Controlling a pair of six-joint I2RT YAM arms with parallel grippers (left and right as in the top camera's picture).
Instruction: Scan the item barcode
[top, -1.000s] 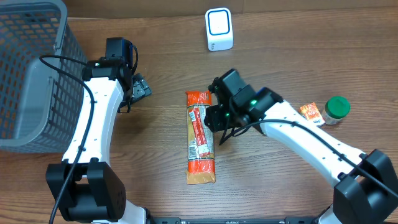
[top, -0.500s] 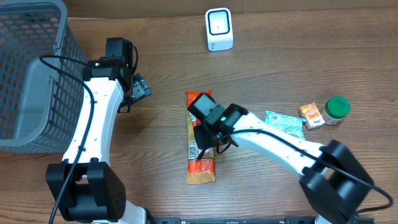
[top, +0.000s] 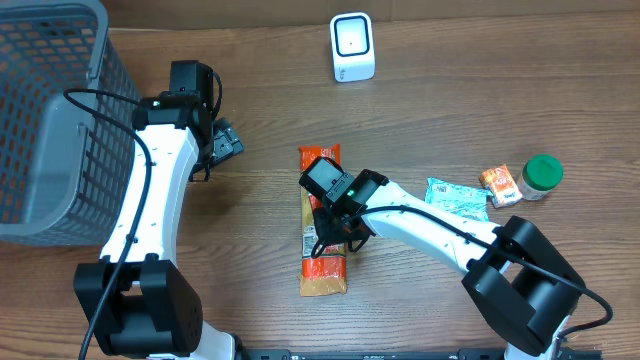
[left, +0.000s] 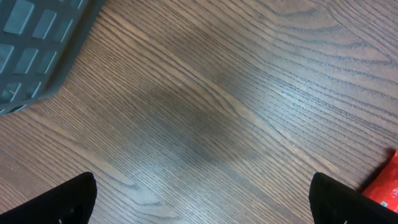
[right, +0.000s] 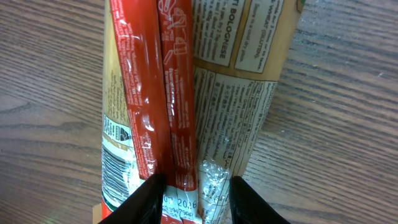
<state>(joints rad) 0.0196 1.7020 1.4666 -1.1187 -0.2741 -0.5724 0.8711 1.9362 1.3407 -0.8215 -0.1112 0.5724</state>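
Note:
The item is a long pasta packet (top: 322, 222) with orange-red ends and a white printed label, lying lengthwise on the wooden table. My right gripper (top: 336, 216) is down on its middle. In the right wrist view the two black fingers (right: 149, 198) press on a raised fold of the packet (right: 186, 112) from both sides, so the right gripper (right: 196, 199) is shut on it. A barcode (right: 115, 165) shows on the packet's left side. The white scanner (top: 352, 47) stands at the back. My left gripper (top: 222, 140) hangs open over bare wood, its fingertips (left: 62, 202) far apart.
A grey mesh basket (top: 50, 120) fills the left side, and its corner (left: 37, 43) shows in the left wrist view. At the right lie a teal packet (top: 457, 195), a small orange box (top: 499, 184) and a green-lidded jar (top: 543, 175).
My right gripper has moved left from beside the packet onto its middle, and its jaws have narrowed around the fold. The left arm has not moved.

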